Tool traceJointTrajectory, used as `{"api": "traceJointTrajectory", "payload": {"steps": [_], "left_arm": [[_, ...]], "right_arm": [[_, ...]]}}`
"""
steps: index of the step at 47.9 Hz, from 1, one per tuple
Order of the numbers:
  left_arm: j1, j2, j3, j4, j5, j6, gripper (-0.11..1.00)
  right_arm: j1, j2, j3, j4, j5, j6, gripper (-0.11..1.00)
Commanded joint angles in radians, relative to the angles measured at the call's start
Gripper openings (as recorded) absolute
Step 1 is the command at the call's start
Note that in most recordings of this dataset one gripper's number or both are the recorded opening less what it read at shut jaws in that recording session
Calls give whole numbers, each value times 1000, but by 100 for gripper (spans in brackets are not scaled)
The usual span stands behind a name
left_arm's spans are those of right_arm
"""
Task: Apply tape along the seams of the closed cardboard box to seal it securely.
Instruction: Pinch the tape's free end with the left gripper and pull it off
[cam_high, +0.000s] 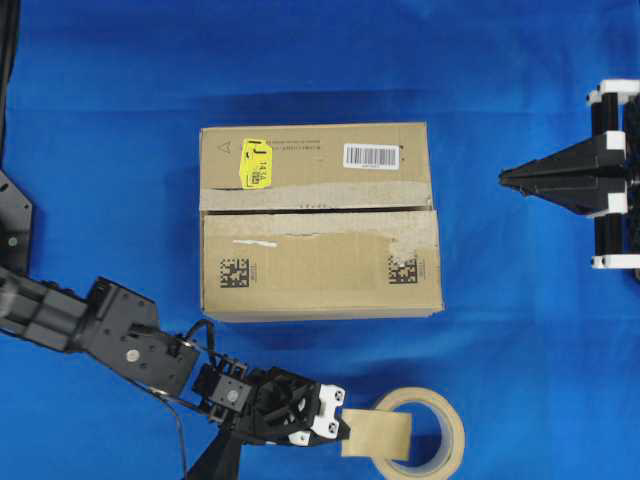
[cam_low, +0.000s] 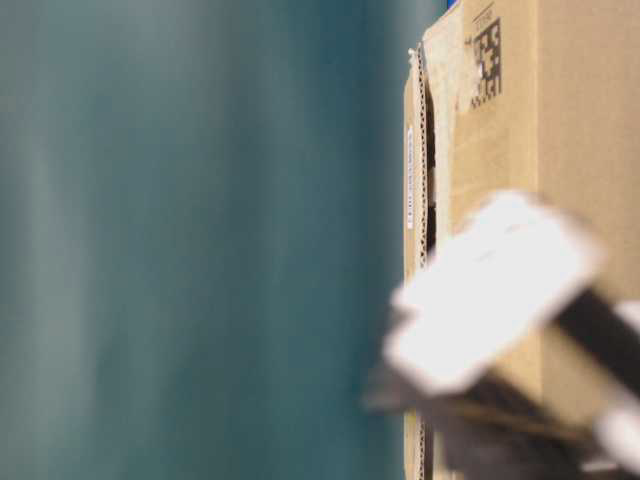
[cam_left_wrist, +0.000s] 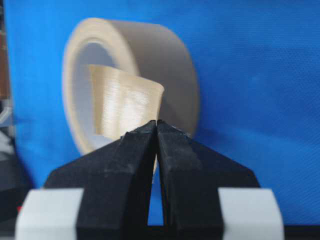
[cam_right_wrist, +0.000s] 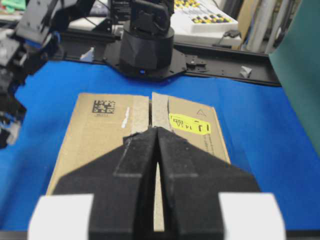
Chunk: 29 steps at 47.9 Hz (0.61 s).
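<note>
Tape pinched at one end in left gripper, lying across roll near box. Seam visible overhead, running across box top. Left wrist view: jaws pressed together on strip, roll flat behind. Right gripper clenched, empty, beside box. Table-level view blurred; box side behind gripper.

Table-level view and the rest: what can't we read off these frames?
- Table-level view: left hand blurred in front of the cardboard box.
- Overhead: barcode label print too small.
- Left wrist view: tape lower end hidden behind closed fingers.
- Overhead: right hand arm cut off by edge.
</note>
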<state>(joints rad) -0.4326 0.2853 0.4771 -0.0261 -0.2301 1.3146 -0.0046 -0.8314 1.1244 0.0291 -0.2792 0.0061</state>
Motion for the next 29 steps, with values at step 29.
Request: {"api": "traceJointTrajectory", "payload": {"steps": [29], "left_arm": [[160, -364, 100, 3, 55, 179, 0]], "right_arm": [[-2, 2, -12, 18, 6, 3, 2]]}}
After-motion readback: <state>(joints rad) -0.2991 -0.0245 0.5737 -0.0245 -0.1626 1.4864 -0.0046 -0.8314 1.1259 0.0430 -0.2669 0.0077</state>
